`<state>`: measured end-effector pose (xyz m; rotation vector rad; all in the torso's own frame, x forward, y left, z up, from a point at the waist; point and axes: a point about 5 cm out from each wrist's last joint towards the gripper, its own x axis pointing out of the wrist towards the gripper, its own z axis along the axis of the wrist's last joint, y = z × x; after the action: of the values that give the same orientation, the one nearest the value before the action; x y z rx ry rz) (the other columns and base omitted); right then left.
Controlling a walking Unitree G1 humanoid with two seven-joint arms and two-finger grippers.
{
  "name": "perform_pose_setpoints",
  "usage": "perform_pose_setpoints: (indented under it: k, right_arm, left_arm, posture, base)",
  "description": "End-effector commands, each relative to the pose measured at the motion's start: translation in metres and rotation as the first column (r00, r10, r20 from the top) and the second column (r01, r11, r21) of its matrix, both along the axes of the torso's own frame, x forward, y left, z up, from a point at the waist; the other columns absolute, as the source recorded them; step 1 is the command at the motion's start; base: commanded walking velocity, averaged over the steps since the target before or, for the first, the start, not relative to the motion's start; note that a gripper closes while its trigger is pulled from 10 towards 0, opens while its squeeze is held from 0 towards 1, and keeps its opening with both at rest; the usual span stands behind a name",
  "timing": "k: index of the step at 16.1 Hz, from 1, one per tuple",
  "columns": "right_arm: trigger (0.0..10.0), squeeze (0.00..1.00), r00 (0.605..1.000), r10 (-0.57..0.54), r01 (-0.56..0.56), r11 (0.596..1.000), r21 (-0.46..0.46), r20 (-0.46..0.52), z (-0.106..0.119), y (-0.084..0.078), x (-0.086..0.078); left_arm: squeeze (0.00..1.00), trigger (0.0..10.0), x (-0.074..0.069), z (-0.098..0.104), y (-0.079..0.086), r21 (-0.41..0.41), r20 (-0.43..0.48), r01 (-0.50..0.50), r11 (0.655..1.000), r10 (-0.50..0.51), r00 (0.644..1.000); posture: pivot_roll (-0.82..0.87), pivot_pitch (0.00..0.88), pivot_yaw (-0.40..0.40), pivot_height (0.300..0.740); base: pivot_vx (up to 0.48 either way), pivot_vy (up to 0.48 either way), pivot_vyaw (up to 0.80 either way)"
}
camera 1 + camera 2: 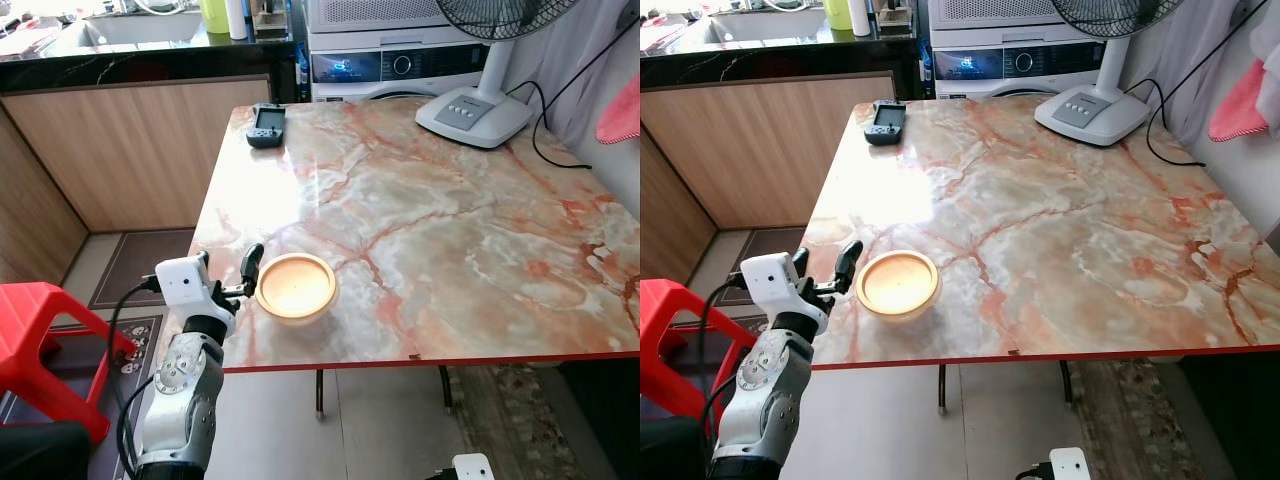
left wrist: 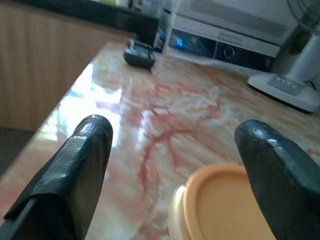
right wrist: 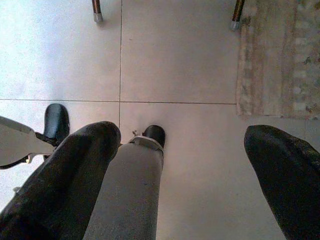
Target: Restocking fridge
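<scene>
Orange-lidded tub (image 1: 296, 287) upright beside left hand (image 1: 238, 275)

A shallow round tub (image 1: 295, 287), with pale see-through sides and a flat orange lid, stands upright and closed on the marbled bench (image 1: 450, 230). It sits near the bench's front edge toward the left corner, just beside the spread fingers of the left pincer (image 1: 247, 277).

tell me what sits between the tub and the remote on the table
Nothing. From the orange-lidded tub up to the remote, the marble table is bare but for window glare, as both eye views show.
</scene>
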<state>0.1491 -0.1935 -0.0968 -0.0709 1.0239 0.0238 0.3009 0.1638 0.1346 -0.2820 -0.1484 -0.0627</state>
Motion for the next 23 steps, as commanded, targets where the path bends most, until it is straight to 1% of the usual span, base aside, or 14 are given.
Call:
perform_pose_setpoints:
  k: [1, 2, 4, 5, 6, 7, 8, 11, 13, 15, 16, 20, 22, 23]
  right_arm:
    - [10.0, 0.0, 1.0, 0.001, -0.001, 1.0, 0.001, -0.005, -0.001, 0.001, -0.002]
    - [10.0, 0.0, 1.0, 0.002, -0.002, 1.0, 0.0, -0.005, -0.001, 0.001, -0.002]
    - [10.0, 0.0, 1.0, 0.001, -0.001, 1.0, -0.003, -0.006, -0.001, 0.0, -0.002]
    - [10.0, 0.0, 1.0, 0.002, -0.002, 1.0, -0.004, -0.006, -0.001, 0.0, -0.002]
    - [10.0, 0.0, 1.0, 0.003, -0.003, 1.0, -0.004, -0.006, -0.001, 0.0, -0.002]
    - [10.0, 0.0, 1.0, 0.007, -0.007, 1.0, -0.006, -0.007, -0.001, 0.0, -0.002]
    - [10.0, 0.0, 1.0, 0.013, -0.013, 1.0, -0.009, -0.009, -0.001, 0.0, -0.002]
    - [10.0, 0.0, 1.0, 0.011, -0.011, 1.0, -0.015, -0.003, 0.0, -0.001, -0.001]
    - [10.0, 0.0, 1.0, 0.013, -0.013, 1.0, -0.019, -0.003, 0.0, -0.001, -0.001]
    - [10.0, 0.0, 1.0, 0.017, -0.017, 1.0, -0.023, -0.004, 0.0, -0.001, 0.0]
    - [10.0, 0.0, 1.0, 0.017, -0.017, 1.0, -0.023, -0.005, 0.0, -0.001, 0.0]
    - [10.0, 0.0, 1.0, 0.023, -0.023, 0.999, -0.026, -0.005, 0.0, -0.002, 0.0]
    - [10.0, 0.0, 1.0, 0.026, -0.026, 0.999, -0.029, -0.005, 0.0, -0.002, 0.0]
    - [10.0, 0.0, 1.0, 0.028, -0.028, 0.999, -0.03, -0.006, 0.0, -0.002, -0.001]
  left_arm:
    - [1.0, 10.0, 0.002, -0.001, -0.001, -0.031, -0.015, 0.032, 0.999, -0.033, 0.999]
    - [1.0, 10.0, 0.002, -0.002, -0.002, -0.05, -0.022, 0.058, 0.997, -0.059, 0.998]
    - [1.0, 10.0, 0.003, -0.005, 0.0, -0.116, -0.053, 0.056, 0.992, -0.062, 0.997]
    - [0.09, 10.0, 0.004, -0.009, 0.003, -0.147, -0.076, 0.045, 0.988, -0.056, 0.996]
    - [0.0, 10.0, 0.006, -0.011, 0.005, -0.179, -0.091, 0.037, 0.983, -0.054, 0.994]
    - [0.0, 10.0, 0.009, -0.013, 0.007, -0.2, -0.102, 0.04, 0.979, -0.062, 0.993]
    - [0.0, 10.0, 0.014, -0.017, 0.006, -0.205, -0.122, 0.075, 0.976, -0.101, 0.987]
    - [0.0, 10.0, 0.019, -0.024, -0.001, -0.236, -0.158, 0.16, 0.959, -0.2, 0.967]
    - [0.0, 10.0, 0.024, -0.027, -0.004, -0.288, -0.161, 0.181, 0.94, -0.234, 0.959]
    - [0.0, 10.0, 0.025, -0.029, -0.008, -0.318, -0.155, 0.21, 0.925, -0.269, 0.951]
    - [0.0, 10.0, 0.025, -0.031, -0.012, -0.333, -0.158, 0.231, 0.914, -0.295, 0.942]
    - [0.0, 10.0, 0.025, -0.038, -0.017, -0.402, -0.164, 0.23, 0.886, -0.317, 0.934]
    - [0.0, 10.0, 0.026, -0.04, -0.018, -0.409, -0.165, 0.232, 0.882, -0.321, 0.933]
    - [0.0, 10.0, 0.027, -0.04, -0.017, -0.436, -0.162, 0.217, 0.873, -0.313, 0.936]
  posture:
    - [0.08, 0.062, 0.015, 0.74]
    - [0.08, 0.062, 0.016, 0.74]
    - [0.07, 0.064, 0.014, 0.74]
    - [0.07, 0.067, 0.012, 0.74]
    - [0.07, 0.068, 0.008, 0.74]
    - [0.07, 0.068, 0.007, 0.74]
    - [0.07, 0.069, 0.005, 0.74]
    - [0.06, 0.065, 0.007, 0.74]
    - [0.06, 0.06, 0.007, 0.74]
    - [0.05, 0.061, 0.008, 0.74]
    - [0.05, 0.062, 0.007, 0.74]
    - [0.05, 0.061, 0.005, 0.74]
    - [0.05, 0.061, 0.003, 0.74]
    - [0.05, 0.06, 0.002, 0.74]
  base:
    - [0.0, 0.0, 0.0]
    - [0.0, 0.0, 0.0]
    - [0.0, 0.0, 0.0]
    - [0.0, 0.0, 0.0]
    - [0.0, 0.0, 0.0]
    - [0.0, 0.0, 0.0]
    - [0.0, 0.0, 0.0]
    - [0.0, 0.0, 0.0]
    - [0.0, 0.0, 0.0]
    - [0.0, 0.0, 0.0]
    - [0.0, 0.0, 0.0]
    - [0.0, 0.0, 0.0]
    - [0.0, 0.0, 0.0]
    - [0.0, 0.0, 0.0]
